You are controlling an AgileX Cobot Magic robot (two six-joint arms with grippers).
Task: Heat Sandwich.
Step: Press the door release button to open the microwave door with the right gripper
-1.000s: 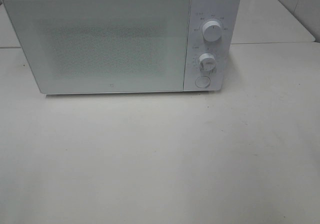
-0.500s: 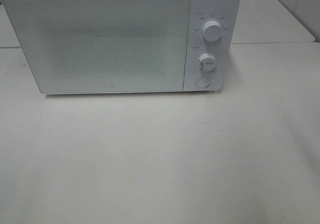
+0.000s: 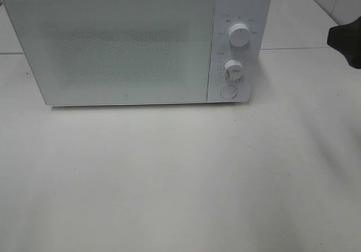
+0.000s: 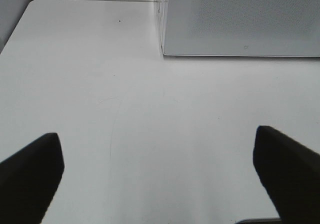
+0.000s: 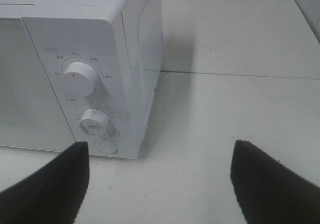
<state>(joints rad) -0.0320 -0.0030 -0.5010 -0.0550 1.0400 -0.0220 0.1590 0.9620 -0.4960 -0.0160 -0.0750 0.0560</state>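
Desk (image 3: 180, 184): its near part is showing no food in any view.
Left tool (image 4: 157, 136): hovering over the desk's near left part, fingers spread wide, gripping nothing.
Right tool (image 5: 161, 148): hovering by the desk's right edge, fingers spread, gripping nothing, facing the control panel.
Microwave (image 3: 124, 49): sitting toward the far edge, its door (image 3: 113, 46) standing shut.
Controls: upper knob (image 3: 240, 36), lower knob (image 3: 233, 69) and round button (image 3: 228, 92) are sitting apart from the right tool.
Sandwich: not showing; behind the frosted door or off-frame, I cannot tell, so neither tool is placing against it.
Progress: probably either opening or timer-setting is remaining; heating is not evidently running.
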